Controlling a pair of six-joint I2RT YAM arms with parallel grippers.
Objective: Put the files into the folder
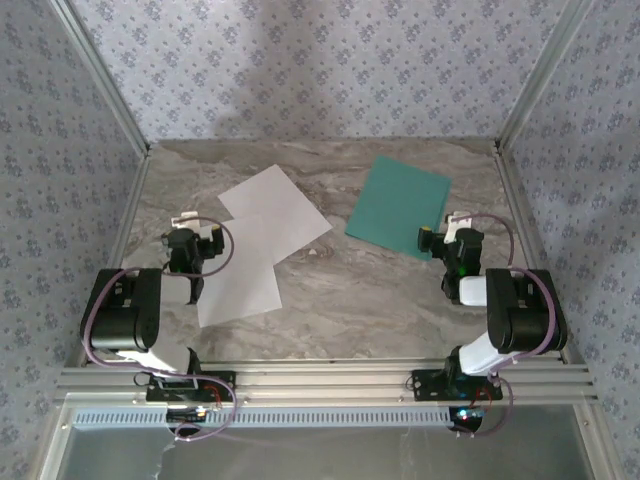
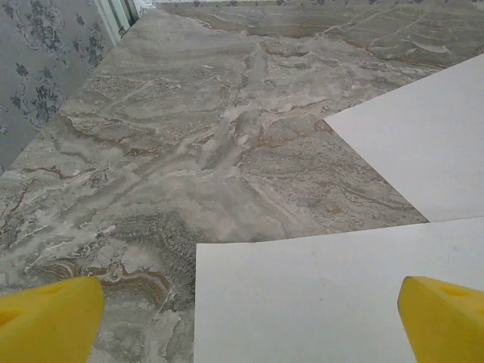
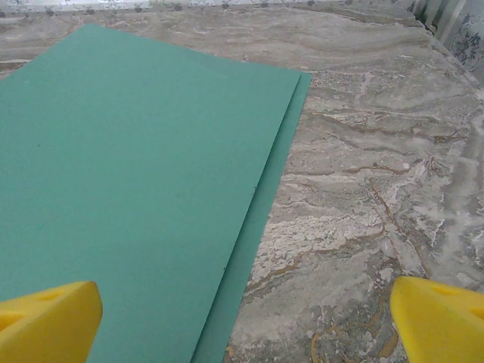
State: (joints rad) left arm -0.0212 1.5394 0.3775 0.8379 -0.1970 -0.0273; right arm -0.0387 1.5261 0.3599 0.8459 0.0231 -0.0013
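Observation:
Two white files lie overlapping on the marble table left of centre, the far sheet (image 1: 275, 210) tilted and the near sheet (image 1: 238, 275) below it. The teal folder (image 1: 398, 206) lies closed and flat at the right rear. My left gripper (image 1: 190, 225) hovers at the near sheet's left edge, open, its yellow fingertips (image 2: 49, 321) wide apart over the near sheet (image 2: 333, 295), with the far sheet (image 2: 431, 155) beyond. My right gripper (image 1: 450, 228) sits at the folder's near right corner, open, yellow fingertips (image 3: 45, 321) straddling the edge of the folder (image 3: 128, 181), whose lower cover peeks out.
The marble table (image 1: 360, 285) is walled by patterned panels on left, back and right. A metal rail (image 1: 320, 378) runs along the near edge by both arm bases. Bare marble lies between the sheets and the folder.

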